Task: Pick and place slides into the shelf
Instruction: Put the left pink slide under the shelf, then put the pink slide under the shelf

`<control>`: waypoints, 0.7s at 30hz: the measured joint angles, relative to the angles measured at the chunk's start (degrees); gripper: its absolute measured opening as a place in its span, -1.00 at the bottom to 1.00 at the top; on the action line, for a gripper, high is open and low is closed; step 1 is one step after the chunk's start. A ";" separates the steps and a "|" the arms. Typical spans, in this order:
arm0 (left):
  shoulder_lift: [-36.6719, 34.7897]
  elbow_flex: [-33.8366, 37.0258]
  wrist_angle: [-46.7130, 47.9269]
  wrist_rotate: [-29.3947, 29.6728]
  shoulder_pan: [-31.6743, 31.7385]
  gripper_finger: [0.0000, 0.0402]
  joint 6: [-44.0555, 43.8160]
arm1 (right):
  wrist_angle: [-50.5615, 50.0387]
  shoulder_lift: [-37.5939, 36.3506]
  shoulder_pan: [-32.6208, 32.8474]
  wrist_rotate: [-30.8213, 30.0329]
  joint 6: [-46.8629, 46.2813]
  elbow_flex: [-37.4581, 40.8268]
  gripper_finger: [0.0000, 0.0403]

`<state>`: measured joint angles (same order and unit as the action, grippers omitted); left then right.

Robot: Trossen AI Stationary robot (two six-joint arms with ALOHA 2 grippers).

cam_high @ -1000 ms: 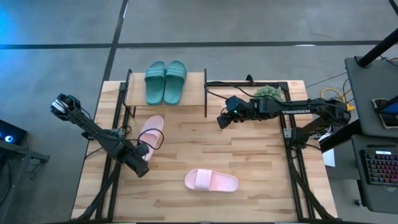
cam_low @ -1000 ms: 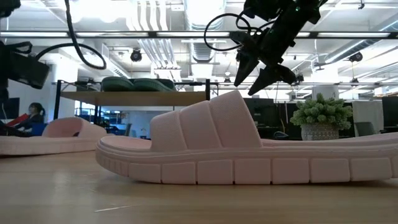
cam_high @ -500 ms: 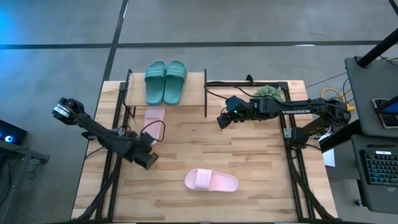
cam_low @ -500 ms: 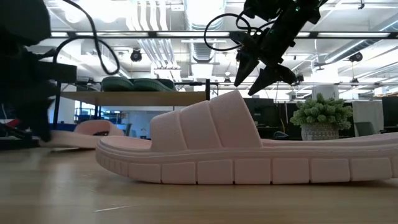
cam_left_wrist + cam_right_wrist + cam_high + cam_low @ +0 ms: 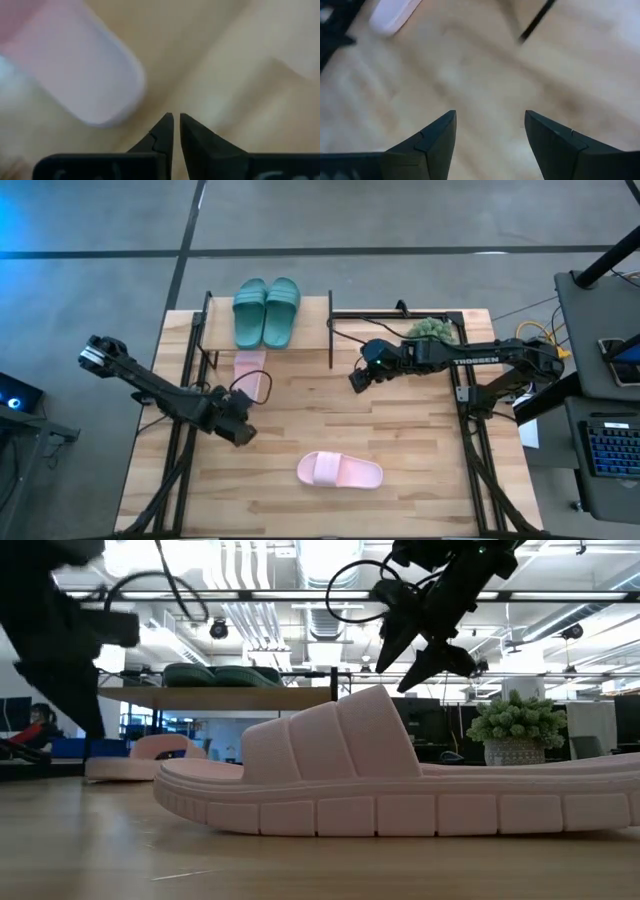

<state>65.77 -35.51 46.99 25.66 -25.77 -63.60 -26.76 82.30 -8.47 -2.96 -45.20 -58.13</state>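
You see "TROSSEN" in white on the right arm [image 5: 470,360], the only writing you can read. The table [image 5: 420,470] has lots of bare wood in the middle & right. The shelf [image 5: 222,320] sits at the far left edge w/ the teal slides [image 5: 267,311] on top. One pink slide [image 5: 248,365] pokes out from under it. The other pink slide [image 5: 340,471] lies near the front edge. Left gripper [image 5: 174,125] is low by the shelf, fingers nearly touching, holding nothing. Right gripper [image 5: 490,131] hangs mid-table, about half open, empty.
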 joint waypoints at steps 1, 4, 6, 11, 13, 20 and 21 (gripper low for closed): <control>-1.03 -0.59 -0.03 -1.89 -0.38 -0.91 1.71 | 0.01 0.00 0.17 2.88 0.00 0.15 0.12; -3.85 -1.74 0.01 -7.99 -1.22 -0.91 4.17 | -0.72 0.00 1.30 12.70 -1.27 1.25 0.12; -5.59 -2.07 -0.10 -10.91 -1.56 -0.91 4.00 | -2.03 0.00 3.32 16.95 -1.80 2.54 0.12; -8.50 -2.00 -0.04 -14.83 -1.82 -0.91 1.01 | -1.64 0.26 9.85 18.16 -5.84 7.75 0.04; -9.43 -1.98 -0.11 -16.33 -1.96 -0.91 -0.26 | 1.36 0.39 12.18 18.03 -8.34 9.99 -0.10; -12.51 -3.95 -0.38 -17.50 -3.13 -0.91 -0.61 | 17.22 0.39 18.09 18.70 -19.55 14.37 -0.74; -12.93 -4.23 -0.50 -17.50 -3.37 -0.91 -0.64 | 18.75 0.39 19.26 19.61 -20.61 14.37 -0.81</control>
<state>52.84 -39.74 46.50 8.16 -29.14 -64.24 -8.01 82.70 10.79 16.66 -65.81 -43.77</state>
